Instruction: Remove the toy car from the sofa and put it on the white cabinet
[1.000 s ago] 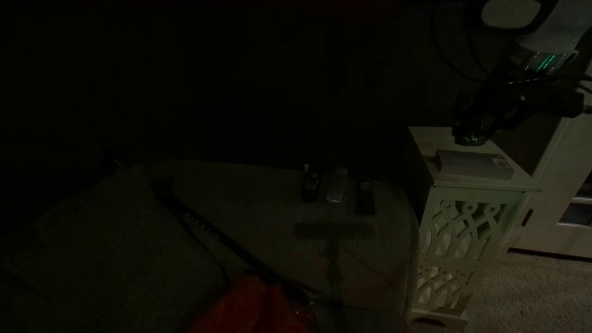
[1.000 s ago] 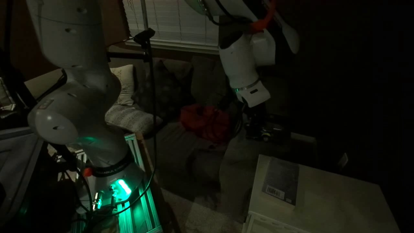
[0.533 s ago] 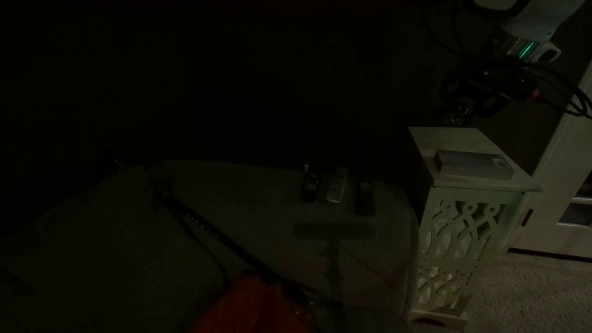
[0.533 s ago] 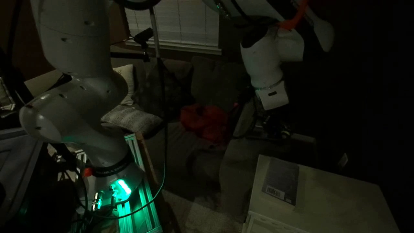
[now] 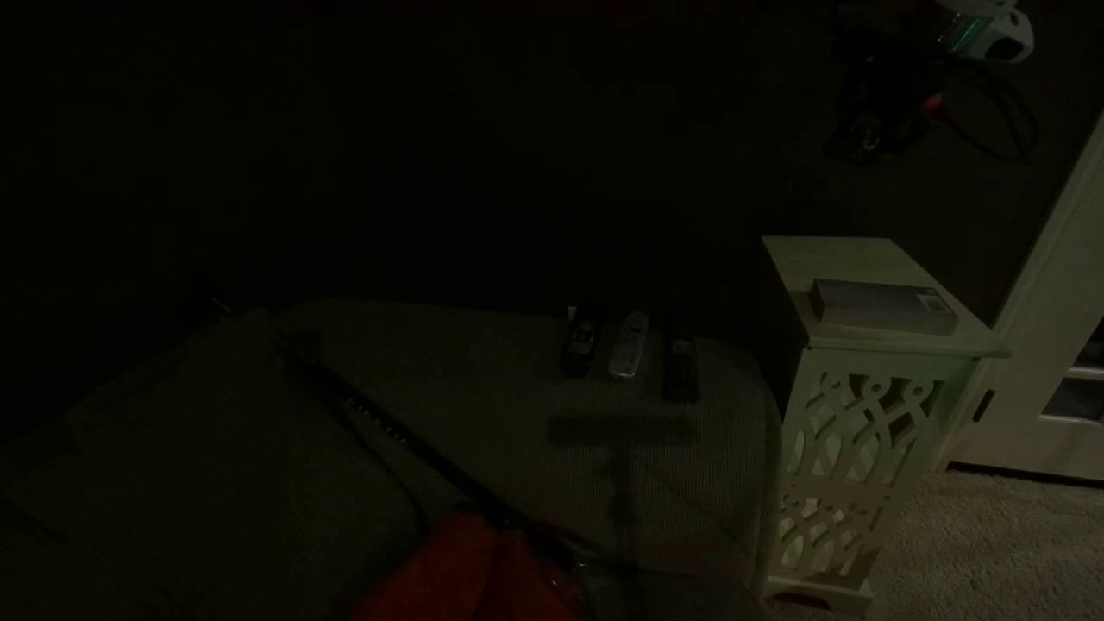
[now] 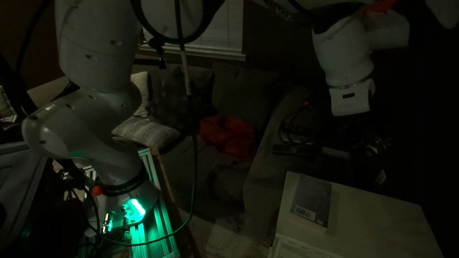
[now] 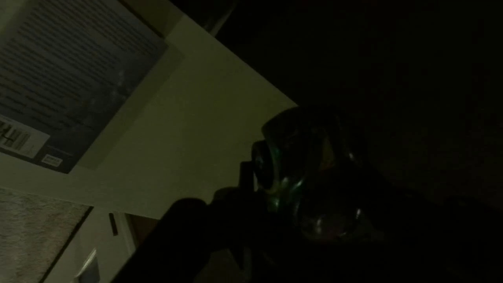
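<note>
The toy car [image 7: 298,157] is a dark, glossy body with a black wheel; most of it is lost in shadow in the wrist view. My gripper [image 7: 314,212] is shut around it and holds it in the air. In the exterior views the gripper [image 5: 875,129] is a dark shape above and behind the white cabinet [image 5: 871,250], with the car [image 5: 854,142] at its tip. The car [image 6: 374,147] is faint beyond the cabinet's back edge. The cabinet top also shows in the wrist view [image 7: 177,129]. The grey-olive sofa [image 5: 483,371] stands beside the cabinet.
A book [image 6: 312,200] lies on the cabinet top near one edge. Three remotes, one of them silvery [image 5: 628,345], lie on the sofa arm side. A red-orange bag [image 5: 466,569] and a black stick [image 5: 414,444] lie on the sofa. A white door [image 5: 1035,362] is behind the cabinet.
The arm and the held car have risen above the cabinet in an exterior view. In an exterior view they have swung to the right. The cabinet, book and remotes have not moved.
</note>
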`<control>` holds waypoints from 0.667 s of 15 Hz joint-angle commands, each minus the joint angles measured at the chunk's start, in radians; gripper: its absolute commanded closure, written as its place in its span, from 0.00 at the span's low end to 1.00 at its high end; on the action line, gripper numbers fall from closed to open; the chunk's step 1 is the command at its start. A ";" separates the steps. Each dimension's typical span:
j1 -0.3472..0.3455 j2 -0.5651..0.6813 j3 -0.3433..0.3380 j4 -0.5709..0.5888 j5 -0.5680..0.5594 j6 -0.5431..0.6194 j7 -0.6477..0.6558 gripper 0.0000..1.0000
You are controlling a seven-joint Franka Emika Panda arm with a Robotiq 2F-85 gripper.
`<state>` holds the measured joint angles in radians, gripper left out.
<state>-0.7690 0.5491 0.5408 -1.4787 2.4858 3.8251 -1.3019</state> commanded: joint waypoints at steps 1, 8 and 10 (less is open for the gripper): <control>0.107 0.171 -0.104 0.233 -0.052 0.106 0.162 0.60; 0.074 0.318 -0.087 0.322 0.022 0.139 0.196 0.35; 0.063 0.360 -0.073 0.365 0.023 0.151 0.196 0.35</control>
<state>-0.7065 0.9098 0.4679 -1.1133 2.5088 3.9767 -1.1061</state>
